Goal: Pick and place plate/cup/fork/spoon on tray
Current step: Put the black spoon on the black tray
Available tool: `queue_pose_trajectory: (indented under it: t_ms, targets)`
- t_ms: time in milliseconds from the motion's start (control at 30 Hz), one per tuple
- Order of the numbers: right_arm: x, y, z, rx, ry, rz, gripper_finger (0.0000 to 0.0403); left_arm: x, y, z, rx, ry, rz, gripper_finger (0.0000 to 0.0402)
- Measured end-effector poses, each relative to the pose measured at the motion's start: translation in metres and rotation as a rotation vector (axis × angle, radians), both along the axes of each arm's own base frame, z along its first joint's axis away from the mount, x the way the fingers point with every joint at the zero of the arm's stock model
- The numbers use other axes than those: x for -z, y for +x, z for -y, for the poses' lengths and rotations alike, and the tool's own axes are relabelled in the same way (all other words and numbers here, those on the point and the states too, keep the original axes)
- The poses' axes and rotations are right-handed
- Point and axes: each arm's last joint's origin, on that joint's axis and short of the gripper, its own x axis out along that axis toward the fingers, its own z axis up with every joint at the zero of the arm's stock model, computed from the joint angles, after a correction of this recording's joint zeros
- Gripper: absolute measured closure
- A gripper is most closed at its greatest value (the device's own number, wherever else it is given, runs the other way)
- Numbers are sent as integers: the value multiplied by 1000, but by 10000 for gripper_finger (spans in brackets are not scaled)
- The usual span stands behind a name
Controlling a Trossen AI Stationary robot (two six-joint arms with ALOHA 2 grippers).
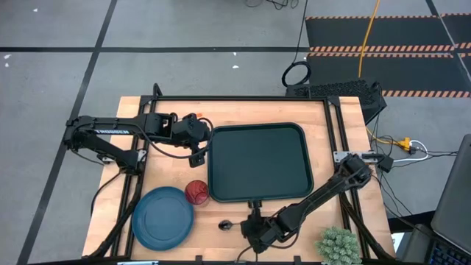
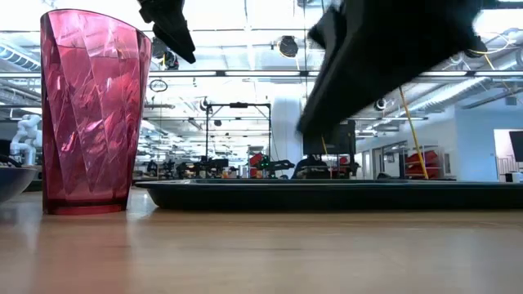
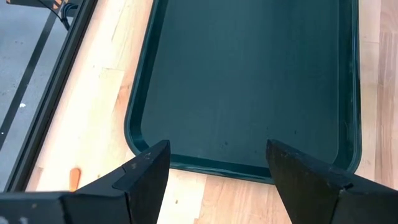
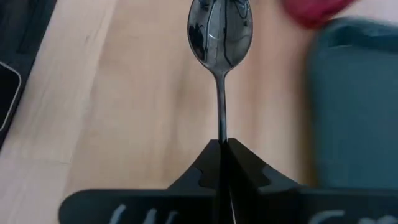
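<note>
Presently, the large dark green-black rectangular tray [image 1: 257, 163] with its raised lip sits at table centre, nothing on it. The round flat blue plate [image 1: 163, 216] lies at its 8 o'clock, the small red faceted translucent cup [image 1: 196, 192] between plate and tray, just beside the tray's edge. The small dark metallic spoon [image 4: 220, 37] is at the tray's 6 o'clock, its thin handle pinched between the closed fingers of the right gripper [image 4: 222, 149]. Judged light, rigid and slippery; the narrow handle may pivot, so a hold nearer the bowl would steady it. The left gripper [image 3: 217, 163] hovers at the tray's 9 o'clock rim, fingers spread, holding nothing. Fork not identified.
</note>
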Motion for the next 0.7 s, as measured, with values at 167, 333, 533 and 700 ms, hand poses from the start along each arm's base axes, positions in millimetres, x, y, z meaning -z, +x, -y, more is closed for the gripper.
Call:
queue_pose_trajectory:
  t_ms: [167, 333, 533, 700]
  targets:
    - [-25, -17, 12, 59, -90, -18, 402, 0, 0, 0, 0, 0, 0, 133]
    - [-48, -39, 42, 335, -113, -91, 402, 0, 0, 0, 0, 0, 0, 133]
    - [-63, -60, 79, 776, -91, -163, 402, -1, 1, 0, -7, -4, 17, 133]
    - [-66, -67, 98, 984, -117, -186, 403, -4, 5, 0, 2, 4, 66, 133]
